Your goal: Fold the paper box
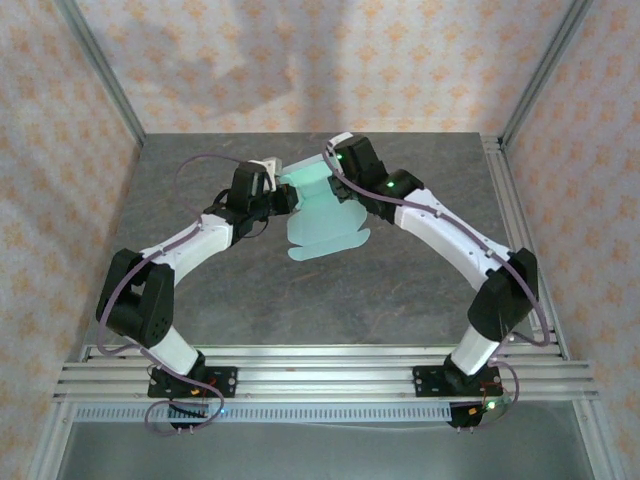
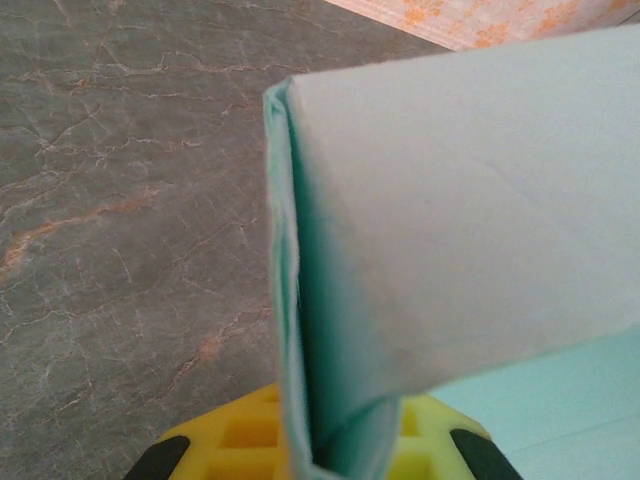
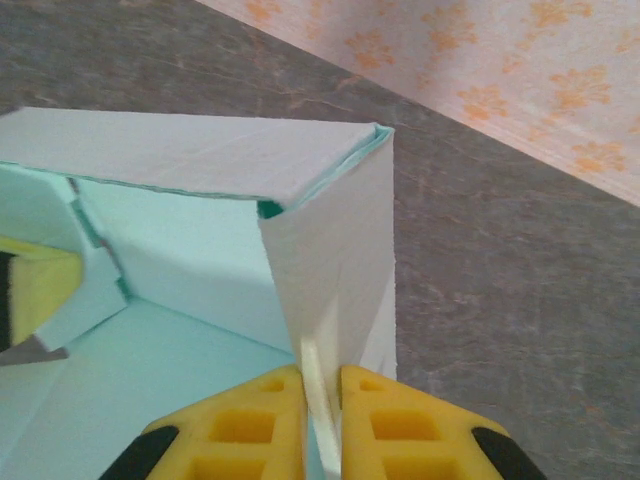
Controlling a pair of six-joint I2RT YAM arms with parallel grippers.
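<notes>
Right wrist, end effector (image 3: pixel 321 390) pinching paper box (image 3: pixel 200 150)

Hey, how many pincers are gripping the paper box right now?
2. The left pincer is shut on a raised wall at the left side of the paper box. The right pincer is shut on a raised wall at its right side, beside a folded corner.

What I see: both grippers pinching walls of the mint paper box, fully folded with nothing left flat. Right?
Not quite. The left gripper and right gripper do pinch walls of the paper box, but it is only partly folded: the top external view shows a tabbed flap still unfolded.
</notes>
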